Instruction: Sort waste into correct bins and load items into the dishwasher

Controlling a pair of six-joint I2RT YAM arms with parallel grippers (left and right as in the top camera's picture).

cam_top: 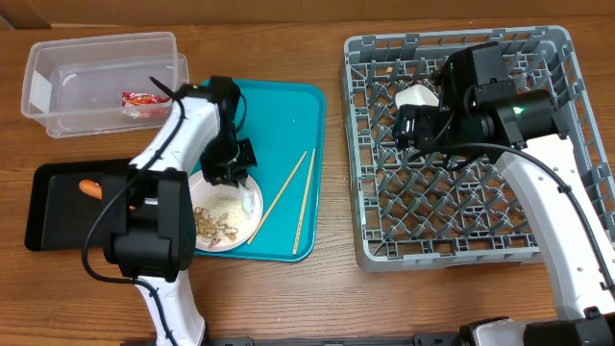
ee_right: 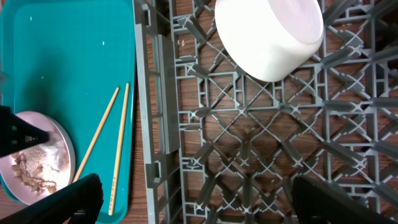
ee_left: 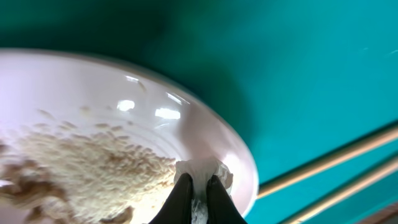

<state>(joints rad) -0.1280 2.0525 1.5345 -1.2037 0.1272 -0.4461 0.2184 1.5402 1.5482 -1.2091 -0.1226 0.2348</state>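
Observation:
My left gripper (ee_left: 198,182) is shut on a small crumpled white wrapper (ee_left: 200,169) at the right rim of the white plate (ee_left: 155,99). Rice scraps (ee_left: 93,162) lie on that plate. From overhead, the left gripper (cam_top: 233,174) is low over the plate (cam_top: 252,202), which also carries peanuts (cam_top: 213,223). The plate sits on a teal tray (cam_top: 283,115) beside two wooden chopsticks (cam_top: 288,197). The clear tub (cam_top: 96,58) holds a red snack wrapper (cam_top: 144,100). An orange carrot (cam_top: 89,188) lies in the black tray (cam_top: 58,216). My right gripper (ee_right: 199,196) hangs open above the grey dish rack (ee_right: 249,137), near a white bowl (ee_right: 270,34).
The rack (cam_top: 461,240) fills the right side of the table and the right arm reaches across it. The clear tub and the black tray are at the far left. Bare wooden table (cam_top: 336,288) shows between the teal tray and the rack.

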